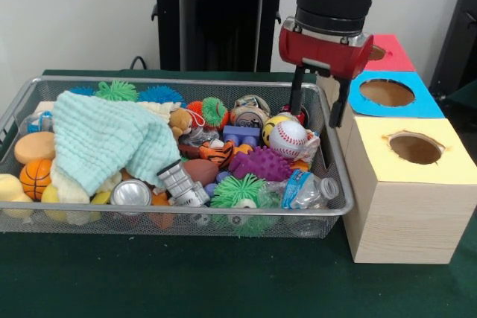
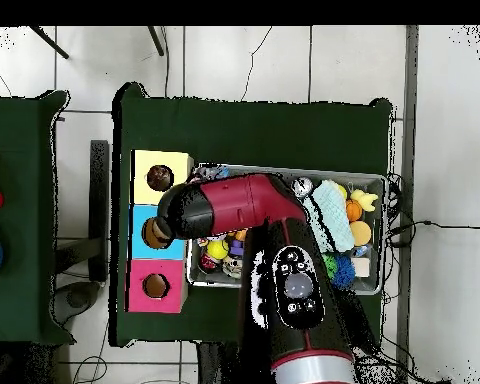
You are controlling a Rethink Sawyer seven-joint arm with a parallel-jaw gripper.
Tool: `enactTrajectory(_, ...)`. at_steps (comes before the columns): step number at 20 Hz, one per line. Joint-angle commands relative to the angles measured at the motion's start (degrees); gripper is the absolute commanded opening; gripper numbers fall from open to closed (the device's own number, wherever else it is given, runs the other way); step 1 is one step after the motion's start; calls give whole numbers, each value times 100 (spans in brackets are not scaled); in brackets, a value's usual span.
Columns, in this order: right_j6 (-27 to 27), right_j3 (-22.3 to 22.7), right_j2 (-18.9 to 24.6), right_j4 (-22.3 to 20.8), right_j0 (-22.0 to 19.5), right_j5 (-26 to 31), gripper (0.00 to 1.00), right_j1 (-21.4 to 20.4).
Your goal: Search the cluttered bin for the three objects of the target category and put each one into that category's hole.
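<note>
Three wooden boxes stand in a row just beside the cluttered bin: a yellow-topped box nearest the front camera, a blue-topped box behind it, and a red-topped box farthest back, each with a round hole in its lid. The bin, a long, shallow basket of silver wire mesh, lies on the green counter with its long axis running across the front view. It is heaped with soft and hard clutter.

The pincer hangs released, its two dark fingers spread and holding nothing. It straddles the bin's end wall on the box side, both fingers above the rim, next to the blue-topped box. Everything pickable lies below it and away from the boxes.

Closest under it are a stitched white baseball and a yellow smiley ball, both round and smooth. Just beyond lie a spiky purple ball, a crumpled clear plastic bottle and a shaggy green ball. Farther along, a waffle-textured mint cloth covers much of the bin's middle, and a small basketball sits at the far end.

The target category is not evident, so I cannot say which items qualify; the cloth may hide some.
</note>
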Motion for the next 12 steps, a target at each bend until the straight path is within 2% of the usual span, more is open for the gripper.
enactTrajectory(1,-844,1113,332,-237,-91,238,100,-400)
enactTrajectory(12,-875,1164,372,-269,-164,283,100,-398)
